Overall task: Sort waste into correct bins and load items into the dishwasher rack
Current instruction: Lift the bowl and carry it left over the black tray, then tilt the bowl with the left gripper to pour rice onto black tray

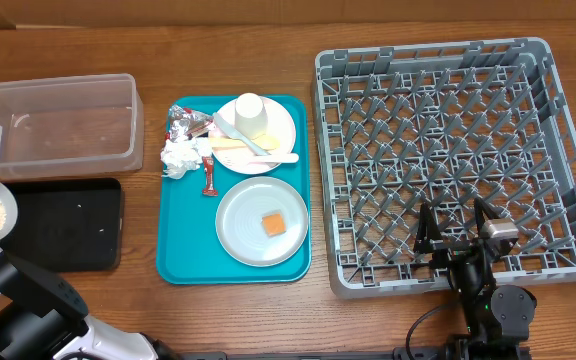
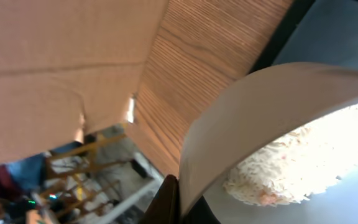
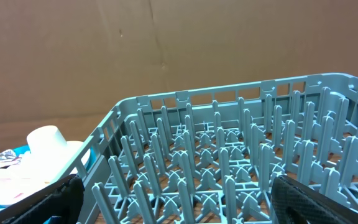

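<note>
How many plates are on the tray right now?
2. The back plate sits under the cup and utensils; the front plate holds an orange cube. Both are on the tray; none looks hidden.

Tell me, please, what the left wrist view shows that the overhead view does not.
Only the left wrist view: the rice heaped close up with an orange fleck in it, the left pincer clamped on the wall of the small white bowl, and blurred clutter beyond the table edge.
Only the overhead view: the dishwasher rack, the teal tray carrying the grey-white plate, the pinkish plate, the cup and the crumpled napkin, the clear tub, the black tray and the open right pincer.
Both: that bowl of rice and the wooden table.
</note>
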Robot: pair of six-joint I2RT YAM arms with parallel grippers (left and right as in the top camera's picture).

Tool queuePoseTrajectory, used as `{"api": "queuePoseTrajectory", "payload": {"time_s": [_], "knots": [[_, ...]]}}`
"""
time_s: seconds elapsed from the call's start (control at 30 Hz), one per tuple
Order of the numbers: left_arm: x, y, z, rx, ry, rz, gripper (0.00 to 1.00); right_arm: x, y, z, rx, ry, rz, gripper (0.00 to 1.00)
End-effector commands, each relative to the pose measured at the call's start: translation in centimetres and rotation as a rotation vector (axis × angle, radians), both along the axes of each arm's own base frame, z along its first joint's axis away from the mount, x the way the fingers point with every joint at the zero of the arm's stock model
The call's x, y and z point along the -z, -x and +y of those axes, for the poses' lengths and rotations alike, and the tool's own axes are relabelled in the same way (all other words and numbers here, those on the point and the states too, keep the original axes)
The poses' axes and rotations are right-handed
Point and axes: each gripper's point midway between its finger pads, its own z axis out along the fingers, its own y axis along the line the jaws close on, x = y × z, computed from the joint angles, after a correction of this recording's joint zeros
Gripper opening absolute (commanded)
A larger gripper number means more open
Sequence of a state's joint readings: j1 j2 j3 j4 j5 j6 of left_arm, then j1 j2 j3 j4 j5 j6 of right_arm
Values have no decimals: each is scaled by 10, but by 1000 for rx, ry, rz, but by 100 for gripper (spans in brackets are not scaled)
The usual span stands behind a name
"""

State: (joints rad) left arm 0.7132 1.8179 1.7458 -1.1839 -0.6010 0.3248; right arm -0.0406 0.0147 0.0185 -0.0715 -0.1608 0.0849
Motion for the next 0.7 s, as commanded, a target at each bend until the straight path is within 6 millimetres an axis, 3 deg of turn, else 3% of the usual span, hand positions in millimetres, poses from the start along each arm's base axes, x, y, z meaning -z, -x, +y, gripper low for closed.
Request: {"api": "queuePoseTrajectory", "payload": {"time_s": [0.0,0.37,0.5,0.67], "knots": [[-16,3,14,50,-74,86,4,1,0,0,0,4,-7,100],[-30,-11,22,114,-167,144,4,1,0,0,0,4,-7,100],[-40,-27,22,174,-231,180,4,1,0,0,0,4,-7,100],[-20,-43,9,277,-209,248,4,1,0,0,0,4,-7,100]]}}
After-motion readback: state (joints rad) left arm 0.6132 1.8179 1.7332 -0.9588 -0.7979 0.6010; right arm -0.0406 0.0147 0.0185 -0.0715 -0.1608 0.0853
